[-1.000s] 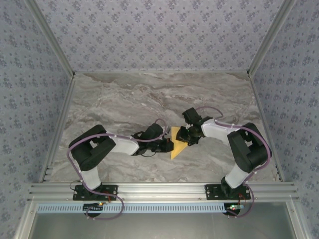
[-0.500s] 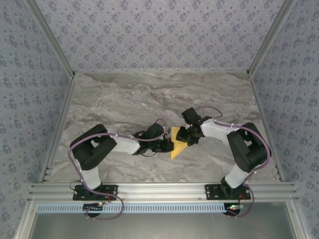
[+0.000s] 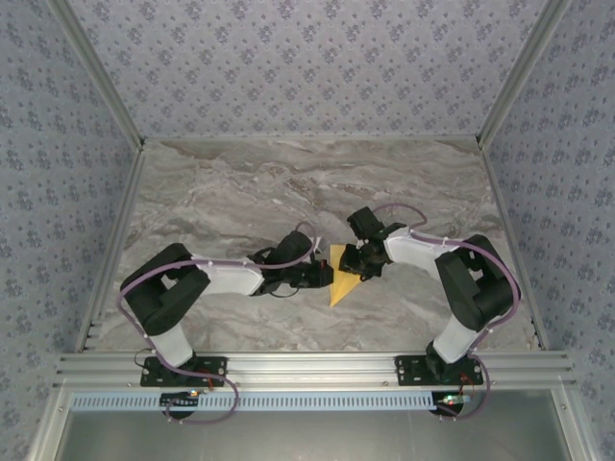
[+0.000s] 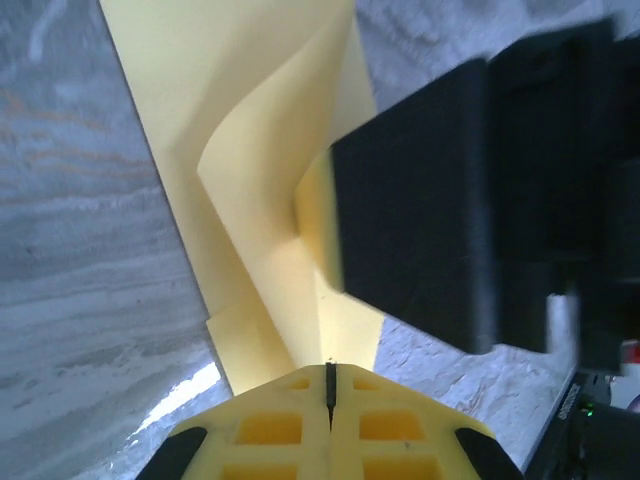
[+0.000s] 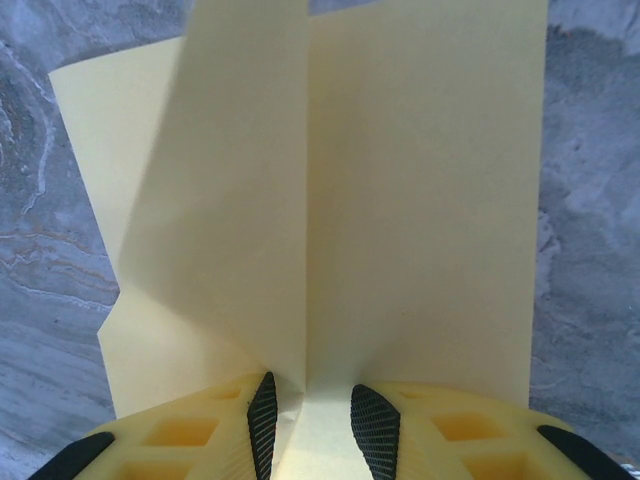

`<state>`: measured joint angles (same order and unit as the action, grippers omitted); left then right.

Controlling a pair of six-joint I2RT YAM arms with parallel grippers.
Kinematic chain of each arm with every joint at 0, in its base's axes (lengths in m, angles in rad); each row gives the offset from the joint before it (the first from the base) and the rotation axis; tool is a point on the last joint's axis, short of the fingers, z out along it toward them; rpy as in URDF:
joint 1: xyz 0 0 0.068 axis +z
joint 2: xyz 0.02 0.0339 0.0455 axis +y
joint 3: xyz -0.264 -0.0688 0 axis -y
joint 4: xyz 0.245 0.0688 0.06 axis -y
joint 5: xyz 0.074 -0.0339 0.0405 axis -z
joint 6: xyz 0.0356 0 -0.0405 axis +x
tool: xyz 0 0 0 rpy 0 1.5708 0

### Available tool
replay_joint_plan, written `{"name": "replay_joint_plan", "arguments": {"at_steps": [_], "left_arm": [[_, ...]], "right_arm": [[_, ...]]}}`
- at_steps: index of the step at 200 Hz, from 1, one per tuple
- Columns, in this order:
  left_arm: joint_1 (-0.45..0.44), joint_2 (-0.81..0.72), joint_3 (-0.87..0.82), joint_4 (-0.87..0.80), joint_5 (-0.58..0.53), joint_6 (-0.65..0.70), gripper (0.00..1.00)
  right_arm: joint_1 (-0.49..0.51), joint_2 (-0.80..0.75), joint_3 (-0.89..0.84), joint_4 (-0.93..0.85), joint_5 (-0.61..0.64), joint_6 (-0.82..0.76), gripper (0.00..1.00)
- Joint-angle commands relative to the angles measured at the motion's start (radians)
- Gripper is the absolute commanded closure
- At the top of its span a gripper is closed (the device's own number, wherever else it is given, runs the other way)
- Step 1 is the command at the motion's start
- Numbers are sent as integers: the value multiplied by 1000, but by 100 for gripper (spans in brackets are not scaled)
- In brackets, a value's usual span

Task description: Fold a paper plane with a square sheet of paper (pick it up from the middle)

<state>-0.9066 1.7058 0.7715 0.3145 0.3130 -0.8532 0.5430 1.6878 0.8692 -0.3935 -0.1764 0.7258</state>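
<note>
The square sheet of paper (image 3: pixel 342 285) is folded into a narrow yellow pointed shape and sits mid-table between both grippers. My left gripper (image 3: pixel 323 276) is shut on its left edge; in the left wrist view the paper (image 4: pixel 255 190) runs into the closed seam of the left gripper (image 4: pixel 330 378), with one flap curling upward. My right gripper (image 3: pixel 355 263) is at the paper's right side. In the right wrist view the paper (image 5: pixel 420 200) spreads ahead with a raised centre fold, and the right gripper (image 5: pixel 308 418) stands open astride that fold, pads apart.
The grey marble table (image 3: pixel 240 192) stretches away behind the arms, with patterned walls on three sides. An aluminium rail (image 3: pixel 307 365) runs along the near edge. The right gripper's black body (image 4: pixel 470 200) looms close over the paper in the left wrist view.
The left arm has swung its elbow outward to the left and its gripper has crept slightly away from the rail. The right gripper has stayed in place. The paper has barely shifted.
</note>
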Motion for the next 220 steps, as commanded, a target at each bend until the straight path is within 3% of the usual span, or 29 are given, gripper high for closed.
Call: {"name": "replay_joint_plan", "arguments": {"at_steps": [1,79,153,220], "left_arm": [[5,-28,26,-6,-10,23,93],[5,23,12,95,77,-3,94],[3,69,7,113,84,-16,99],[3,87,25,32,30,8,99]], "right_arm": [[7,154,-83,-47,141,11,64],[9,148,-80,-49,134,16,61],[8,148,-79,-56,141,33,59],[8,147,-80,-58,139,37,59]]}}
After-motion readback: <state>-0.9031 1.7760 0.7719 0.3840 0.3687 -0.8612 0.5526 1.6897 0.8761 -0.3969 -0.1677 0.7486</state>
